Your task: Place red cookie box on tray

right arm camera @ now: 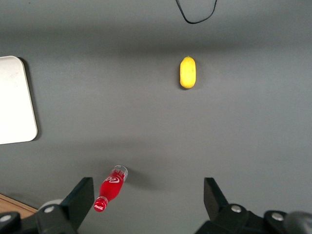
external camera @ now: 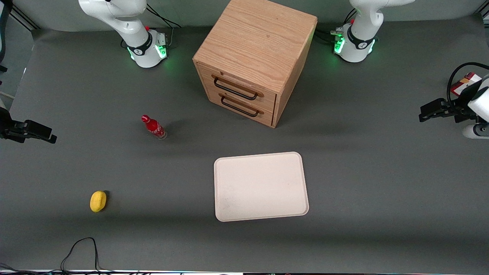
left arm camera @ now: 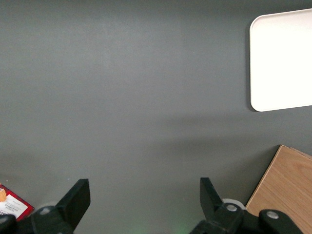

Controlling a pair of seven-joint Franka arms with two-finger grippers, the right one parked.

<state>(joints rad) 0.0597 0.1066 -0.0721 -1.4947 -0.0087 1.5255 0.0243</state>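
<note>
The red cookie box lies at the working arm's end of the table, partly covered by the arm; one corner of it shows in the left wrist view. My left gripper hangs open above bare table a little nearer the front camera than the box, its fingers wide apart with nothing between them. The cream-white tray rests flat in the middle of the table, nearer the front camera than the cabinet, and two rounded corners of the tray are in the left wrist view.
A wooden two-drawer cabinet stands at the table's middle, farther from the front camera than the tray. A small red bottle and a yellow lemon-like object sit toward the parked arm's end. A black cable loops at the front edge.
</note>
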